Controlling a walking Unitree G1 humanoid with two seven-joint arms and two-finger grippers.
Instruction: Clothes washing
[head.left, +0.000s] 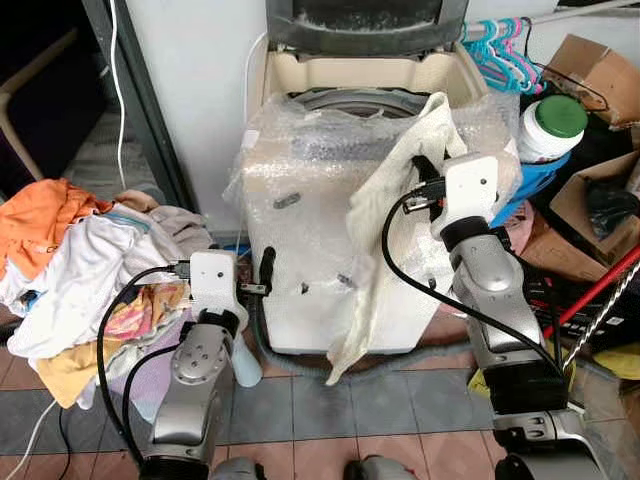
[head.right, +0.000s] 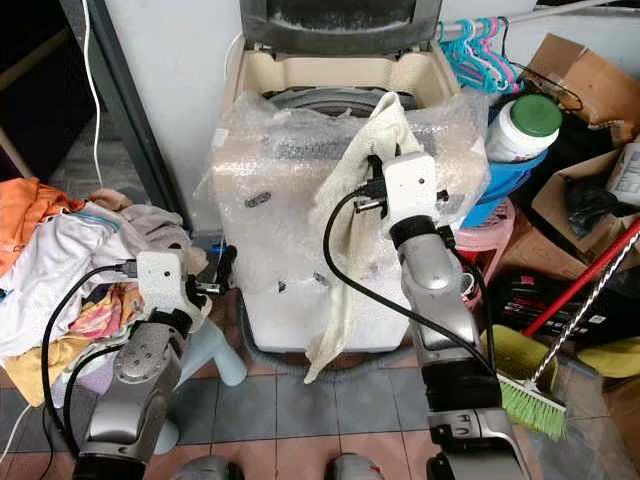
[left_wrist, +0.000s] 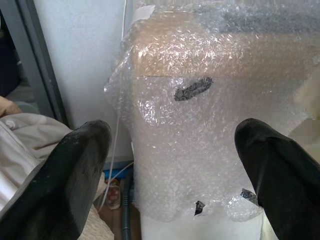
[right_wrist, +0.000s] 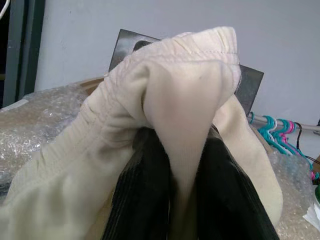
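Cream garment (head.left: 400, 200) clamped in right gripper (right_wrist: 182, 165), held up at front edge of washer (head.left: 300, 260), tail hanging down front, not yet in drum. Left gripper (left_wrist: 182, 175) spread, empty, low beside washer. Laundry pile (head.left: 70, 260) unloaded on left; est. early stage, most work left

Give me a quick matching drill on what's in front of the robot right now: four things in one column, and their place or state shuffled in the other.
Things
1. cream garment
2. left gripper
3. washing machine
4. clothes pile

Place or state
A. wrapped in bubble wrap, lid up
B. heaped to the robot's left
C. open, holding nothing, pointed at the machine's front
D. pinched in the right gripper, hanging down the machine's front

Pairs: 1-D, 2-C, 3-A, 4-B
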